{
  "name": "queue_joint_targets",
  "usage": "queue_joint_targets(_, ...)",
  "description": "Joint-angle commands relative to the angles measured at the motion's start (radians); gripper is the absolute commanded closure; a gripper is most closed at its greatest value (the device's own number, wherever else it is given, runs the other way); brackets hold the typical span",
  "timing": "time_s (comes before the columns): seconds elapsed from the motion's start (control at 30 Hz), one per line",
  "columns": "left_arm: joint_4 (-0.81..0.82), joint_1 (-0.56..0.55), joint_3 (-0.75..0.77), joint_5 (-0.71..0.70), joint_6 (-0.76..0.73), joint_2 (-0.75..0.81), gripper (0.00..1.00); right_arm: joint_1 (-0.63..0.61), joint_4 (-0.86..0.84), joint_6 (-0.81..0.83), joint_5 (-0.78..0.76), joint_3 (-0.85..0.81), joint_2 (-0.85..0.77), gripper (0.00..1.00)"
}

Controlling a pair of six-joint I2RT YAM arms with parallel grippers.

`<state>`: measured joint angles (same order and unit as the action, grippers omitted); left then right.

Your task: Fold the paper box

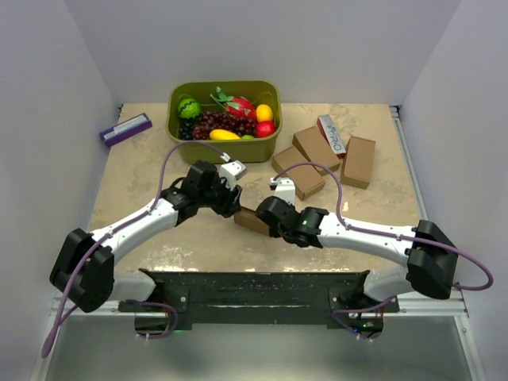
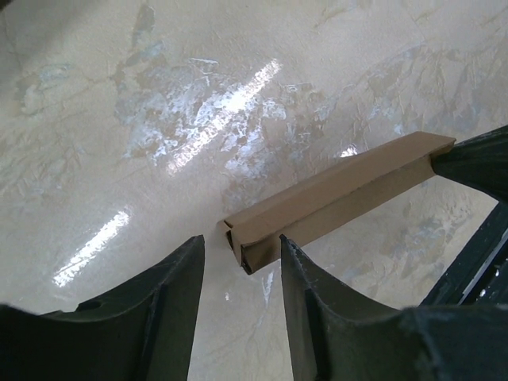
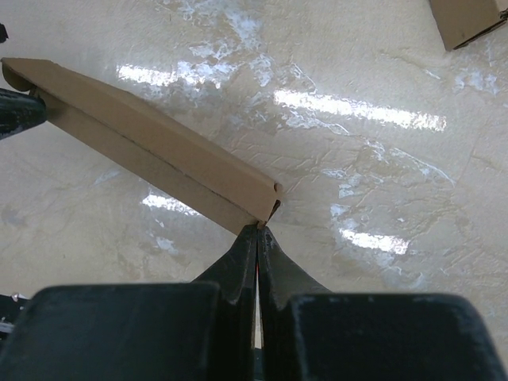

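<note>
The paper box (image 1: 251,220) is a slim brown carton, lying between the two grippers at the table's middle. In the left wrist view its near end (image 2: 333,194) sits just beyond the tips of my left gripper (image 2: 241,242), whose jaws stand apart; the right fingertip is at the box's side and the left fingertip is clear of it. My right gripper (image 3: 259,228) is shut, its tips pinching the bottom edge of the box's other end (image 3: 151,151). From above, the left gripper (image 1: 228,200) and right gripper (image 1: 266,214) stand apart at opposite ends of the box.
A green bin (image 1: 171,119) of toy fruit stands at the back. A purple-and-white box (image 1: 125,128) lies at the back left. A white-and-red carton (image 1: 333,133) and three folded brown boxes (image 1: 359,161) (image 1: 316,148) (image 1: 298,172) lie at the back right.
</note>
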<state>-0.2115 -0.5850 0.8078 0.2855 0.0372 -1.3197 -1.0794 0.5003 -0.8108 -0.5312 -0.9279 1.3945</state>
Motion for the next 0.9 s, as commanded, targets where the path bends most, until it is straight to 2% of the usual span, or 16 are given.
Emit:
queue_joint_targets(0.0, 0.009, -0.006, 0.022, -0.065, 0.004, 0.042, 0.53, -0.005, 0.006, -0.018, 0.000, 0.011, 0.015, 1.00)
queue_joint_targets(0.13, 0.014, -0.006, 0.016, -0.063, 0.006, 0.050, 0.65, -0.004, 0.004, -0.019, 0.000, 0.014, 0.012, 1.00)
queue_joint_targets(0.67, 0.011, -0.006, 0.013, -0.013, 0.007, 0.027, 0.87, -0.005, 0.011, -0.022, -0.003, 0.011, 0.018, 1.00)
queue_joint_targets(0.87, 0.012, -0.006, 0.014, 0.014, 0.015, 0.017, 1.00, -0.004, 0.009, -0.021, -0.003, 0.012, 0.023, 1.00)
